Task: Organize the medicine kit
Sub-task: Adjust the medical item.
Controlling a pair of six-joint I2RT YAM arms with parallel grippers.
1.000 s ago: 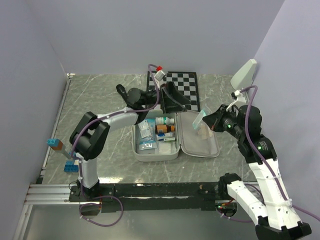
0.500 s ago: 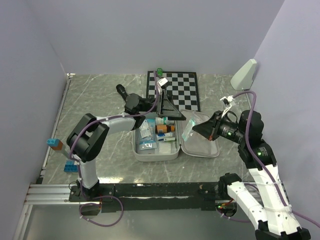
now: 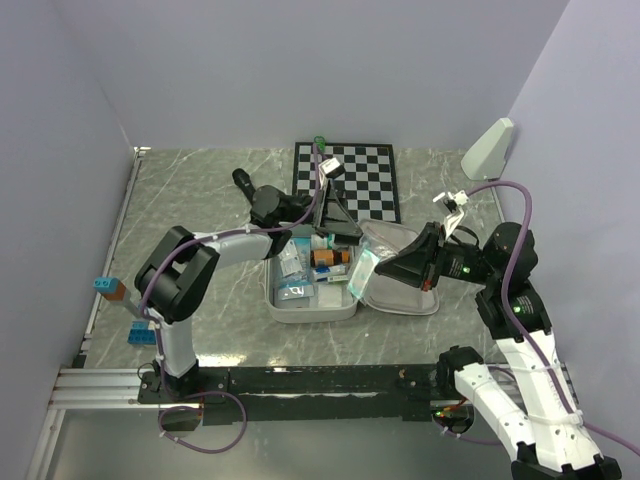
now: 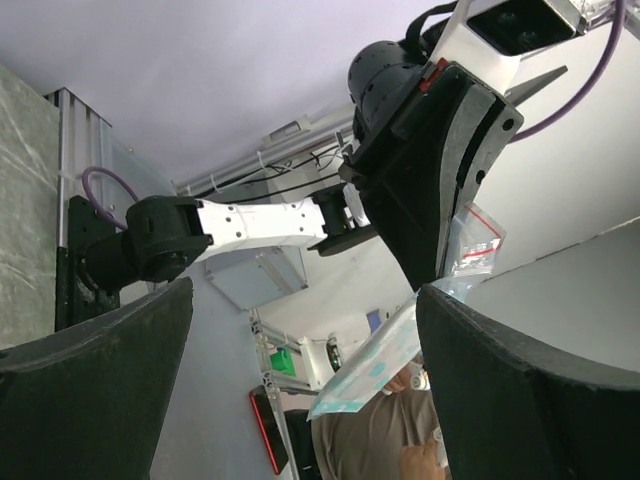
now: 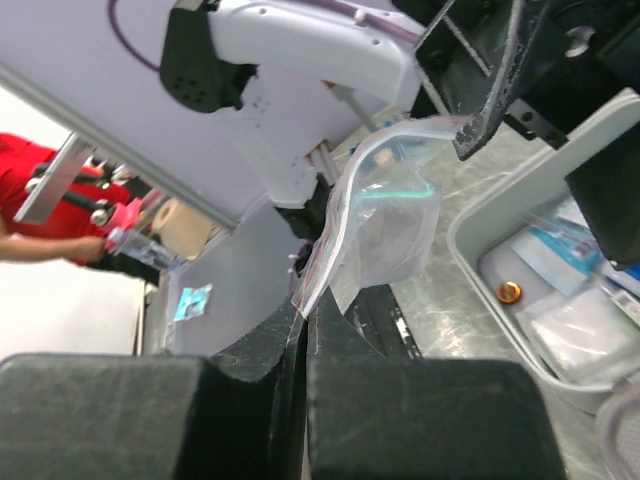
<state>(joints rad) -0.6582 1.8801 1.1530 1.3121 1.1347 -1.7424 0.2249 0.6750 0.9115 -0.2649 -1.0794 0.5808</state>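
Right jaws shut on clear zip-lock plastic bag over grey-white clamshell medicine kit; left jaws wide, empty. Best lower bag flat into kit before release.

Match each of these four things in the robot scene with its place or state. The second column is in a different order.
Column 1
1. medicine kit
2. clear zip bag
3. left gripper
4. chessboard

Column 2
A. pinched in the shut right gripper
B. lying flat on the table beyond the kit
C. open, lid folded out to the right
D. jaws wide apart, holding nothing

Pairs: 1-C, 2-A, 3-D, 4-B
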